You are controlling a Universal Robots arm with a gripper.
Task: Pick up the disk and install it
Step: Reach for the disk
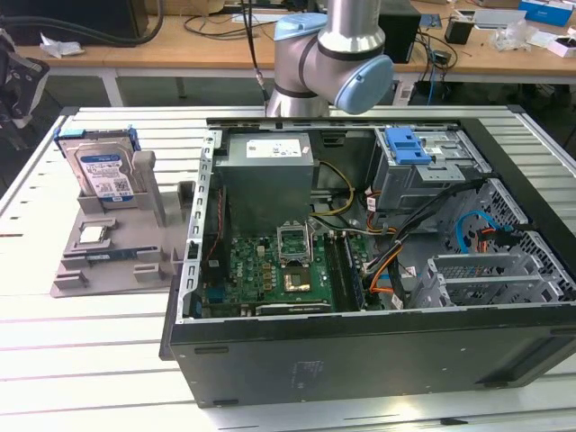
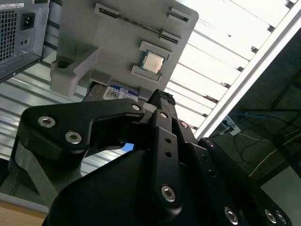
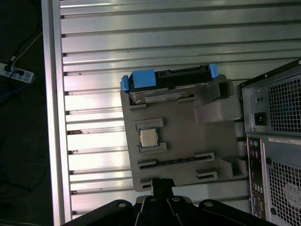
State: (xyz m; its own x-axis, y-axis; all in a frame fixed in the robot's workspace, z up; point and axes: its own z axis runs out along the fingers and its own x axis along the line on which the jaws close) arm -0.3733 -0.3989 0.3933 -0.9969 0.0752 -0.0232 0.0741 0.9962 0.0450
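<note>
Tabletop disk (image 1: 106,173) faces the exterior view; both wrist views show the end effector (image 3: 161,181) closed, empty.

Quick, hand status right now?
Hand: closed; not holding the disk, which stands in the gray holder.
</note>
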